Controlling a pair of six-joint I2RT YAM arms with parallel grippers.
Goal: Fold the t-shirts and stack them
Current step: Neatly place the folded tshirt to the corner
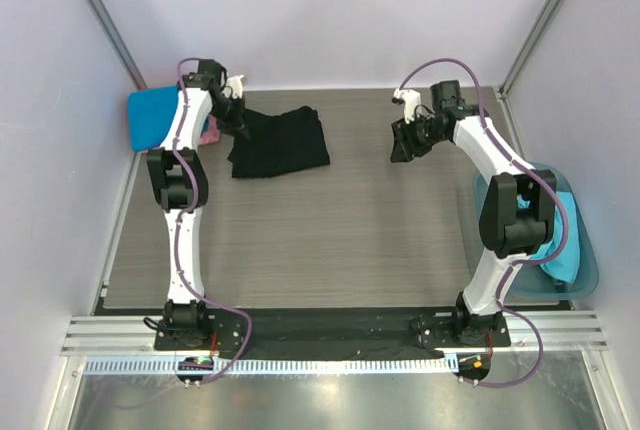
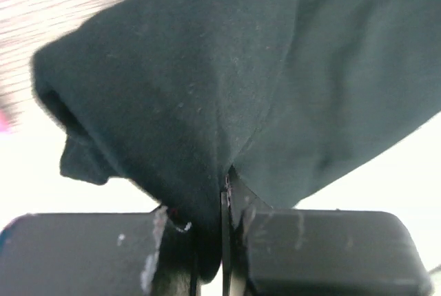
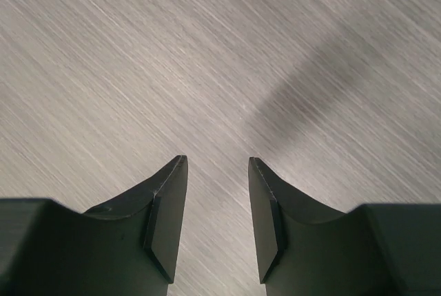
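A black t-shirt [image 1: 282, 142] lies folded at the back left of the table. My left gripper [image 1: 240, 126] is shut on its left edge; in the left wrist view the black cloth [image 2: 227, 82] is pinched between the jaws and bunches up from them. A bright blue t-shirt [image 1: 152, 116] lies folded at the far left, with a bit of pink t-shirt [image 1: 210, 132] showing beside the left arm. A turquoise t-shirt [image 1: 562, 256] lies in the tub on the right. My right gripper [image 1: 403, 146] is open and empty over bare table, right of the black shirt; it also shows in the right wrist view [image 3: 217, 172].
A translucent teal plastic tub [image 1: 585, 275] stands at the right edge of the table. Walls close in the back and both sides. The wood-grain tabletop [image 1: 330, 240] stretches between the arms.
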